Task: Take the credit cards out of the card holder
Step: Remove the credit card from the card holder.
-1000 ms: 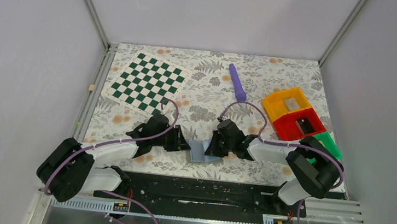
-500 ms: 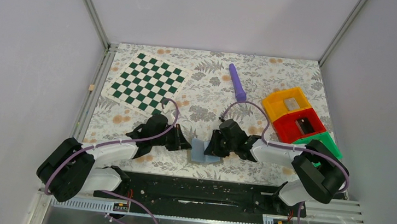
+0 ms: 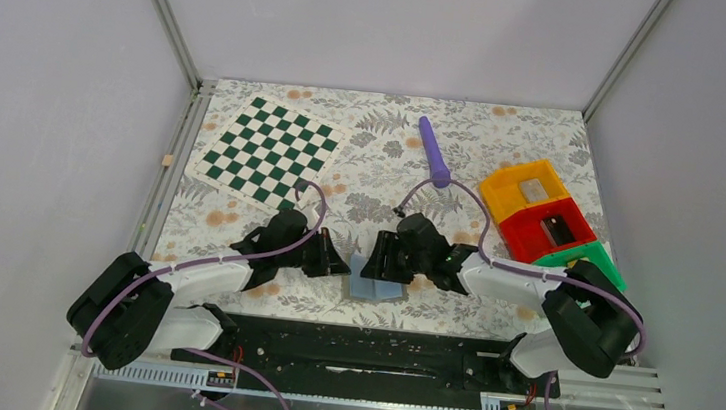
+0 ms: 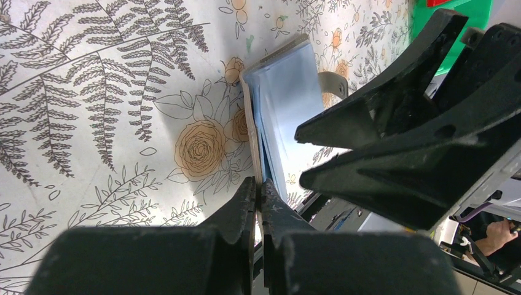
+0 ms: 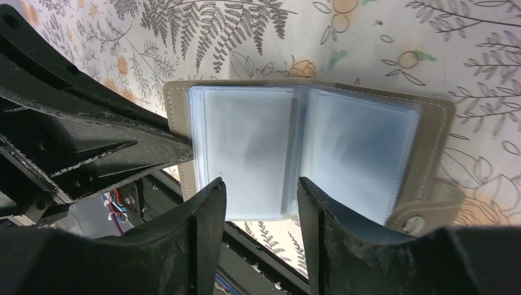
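The grey card holder (image 3: pixel 372 280) lies open like a booklet on the flowered cloth between both arms, its pale blue cloudy sleeves (image 5: pixel 307 144) facing up. My left gripper (image 4: pixel 258 184) is shut on the edge of its left leaf (image 4: pixel 284 104). My right gripper (image 5: pixel 259 187) hovers open just above the holder's near edge, one finger (image 5: pixel 206 209) over the left leaf, the other over the right, with nothing between them. No credit cards show in the sleeves. In the top view the left gripper (image 3: pixel 339 263) and right gripper (image 3: pixel 381 259) flank the holder.
A green chessboard mat (image 3: pixel 271 150) lies at the back left and a purple stick (image 3: pixel 434 152) at the back middle. Orange (image 3: pixel 524 188), red (image 3: pixel 548 227) and green (image 3: pixel 594 263) bins stand at the right; the red one holds a small dark flat piece. The table's near rail is just below the holder.
My left gripper has closed on the holder's left leaf. My right gripper has opened and shifted slightly left over the holder.
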### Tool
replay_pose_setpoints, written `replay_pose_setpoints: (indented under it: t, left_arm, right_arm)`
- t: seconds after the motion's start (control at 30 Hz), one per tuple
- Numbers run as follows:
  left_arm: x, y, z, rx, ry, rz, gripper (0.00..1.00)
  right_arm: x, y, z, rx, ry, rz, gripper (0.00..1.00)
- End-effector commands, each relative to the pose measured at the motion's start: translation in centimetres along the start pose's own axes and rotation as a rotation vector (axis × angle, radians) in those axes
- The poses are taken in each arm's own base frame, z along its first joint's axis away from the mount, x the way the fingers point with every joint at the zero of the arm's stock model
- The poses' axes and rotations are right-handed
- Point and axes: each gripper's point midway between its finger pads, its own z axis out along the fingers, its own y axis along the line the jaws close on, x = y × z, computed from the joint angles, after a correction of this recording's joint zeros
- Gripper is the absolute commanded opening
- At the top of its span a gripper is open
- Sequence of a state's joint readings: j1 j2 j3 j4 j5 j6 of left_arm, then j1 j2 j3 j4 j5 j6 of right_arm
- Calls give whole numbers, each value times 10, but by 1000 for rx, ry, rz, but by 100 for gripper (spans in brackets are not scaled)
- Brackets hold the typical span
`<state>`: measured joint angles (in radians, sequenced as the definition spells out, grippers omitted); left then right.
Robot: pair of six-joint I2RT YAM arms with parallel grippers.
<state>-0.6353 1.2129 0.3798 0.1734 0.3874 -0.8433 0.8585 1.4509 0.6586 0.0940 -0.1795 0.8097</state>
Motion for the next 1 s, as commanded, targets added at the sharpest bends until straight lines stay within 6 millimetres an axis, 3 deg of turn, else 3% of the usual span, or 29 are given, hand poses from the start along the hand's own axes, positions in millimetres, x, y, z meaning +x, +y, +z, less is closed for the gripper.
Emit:
replay_pose_setpoints:
  t: [0.0, 0.37, 0.5, 0.67, 0.97]
  left_arm:
    - [-10, -22, -4, 71, -21, 21, 0]
    - [-8, -22, -6, 72, -22, 18, 0]
    - [-7, -20, -6, 65, -20, 17, 0]
    - [-5, -15, -6, 43, -13, 16, 0]
    - [-1, -8, -8, 10, -1, 23, 0]
  right_arm:
    - [0, 28, 6, -62, 17, -25, 58]
    - [10, 25, 18, -16, 40, -42, 61]
    - [12, 18, 20, 18, 43, -48, 54]
    - [7, 5, 9, 99, 16, -78, 39]
    - [-10, -32, -26, 311, -79, -153, 43]
